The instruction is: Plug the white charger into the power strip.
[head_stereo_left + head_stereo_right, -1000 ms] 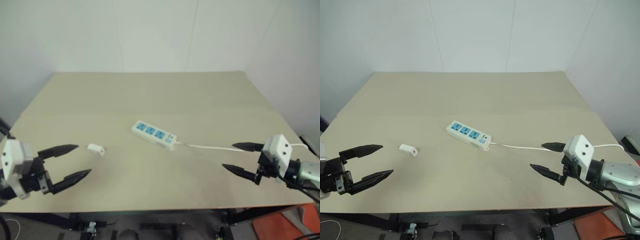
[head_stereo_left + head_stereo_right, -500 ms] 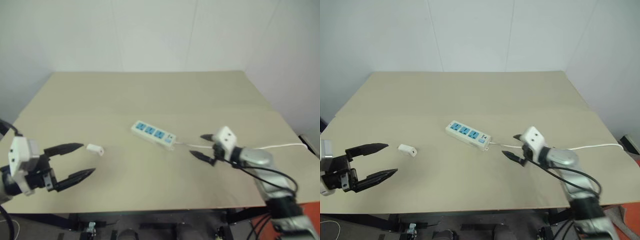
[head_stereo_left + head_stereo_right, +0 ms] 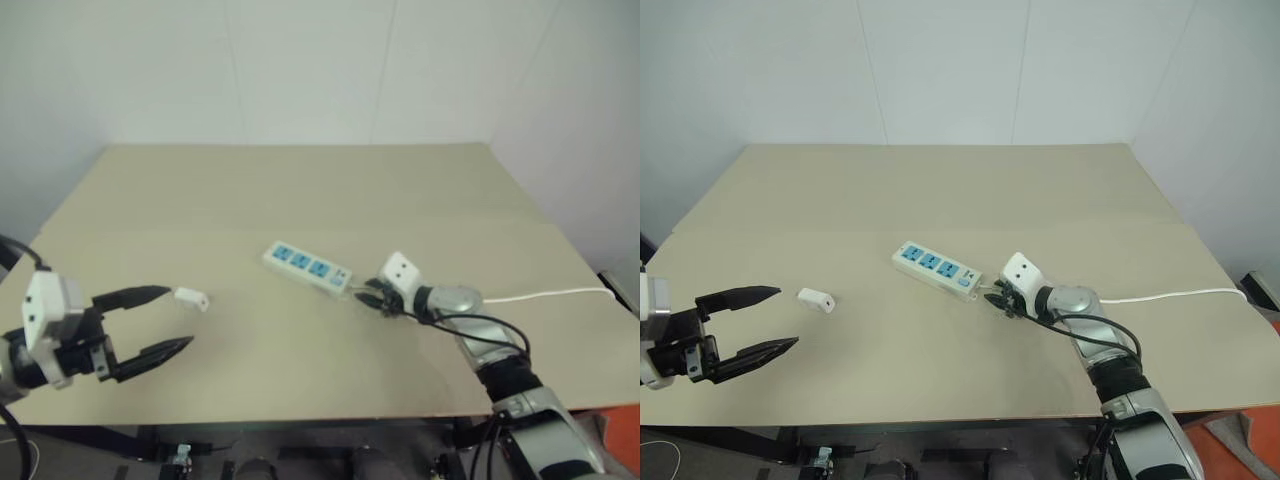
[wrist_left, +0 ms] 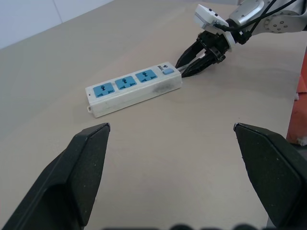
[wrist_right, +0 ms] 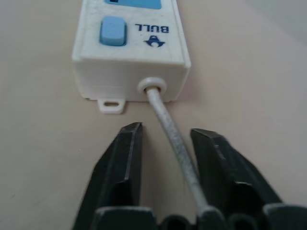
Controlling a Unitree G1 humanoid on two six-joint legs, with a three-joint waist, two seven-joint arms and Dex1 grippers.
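White charger, a small boxy plastic adapter, lies flat on the beige tabletop toward the robot's left, just past the upper fingertip of the left gripper, with nothing touching it. That left gripper, a white housing with two long black fingers, hovers well above the near left part of the table with its fingers spread wide and nothing between them. Farther in, near the middle of the table, lies the power strip, a long white rectangular plastic bar with three blue socket faces and a small blue switch at the end nearest the right arm; all three sockets are unoccupied, and it sits well apart from the charger. At that switch end the right gripper has its black fingers drawn in narrowly on either side of the thin white cord just where it leaves the strip; a small gap shows on one side of the cord. The cord then trails off toward the table's right edge.
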